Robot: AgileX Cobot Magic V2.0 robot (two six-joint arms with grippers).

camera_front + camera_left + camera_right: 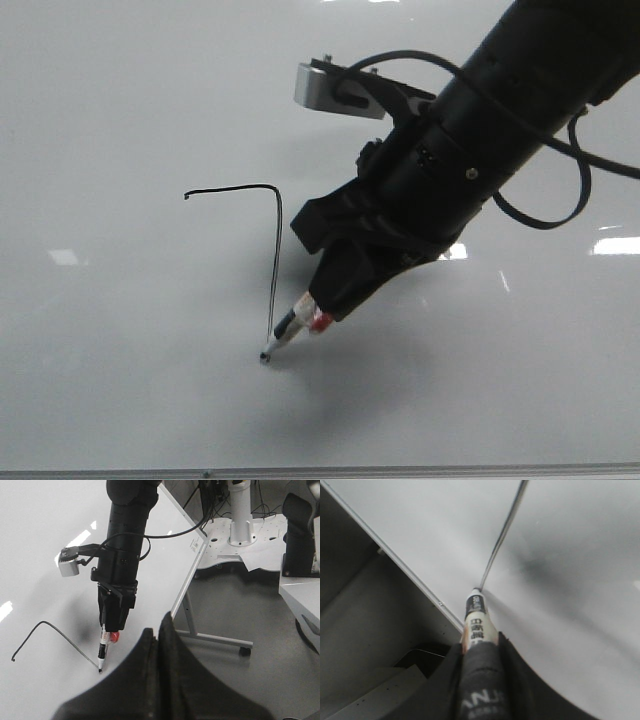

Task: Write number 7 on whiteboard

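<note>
The whiteboard (pixel 120 120) fills the front view, glossy and pale grey. On it is the number 7 (pixel 277 240), a thin black line with a short top stroke, a rounded corner and a long downstroke. My right gripper (pixel 335 300) is shut on a black-and-white marker (pixel 287 328) whose tip touches the board at the bottom end of the downstroke. The right wrist view shows the marker (pixel 476 620) between the fingers and the line (pixel 502 535) running away from its tip. My left gripper (pixel 157 635) is shut and empty, off the board's edge; it sees the 7 (pixel 50 630).
A thin grey edge strip (pixel 300 470) runs along the board's near side. Bright glare patches (pixel 615 245) lie on the board. The left wrist view shows the board's metal stand (pixel 210 637) with a caster, the grey floor and a robot base (pixel 240 530).
</note>
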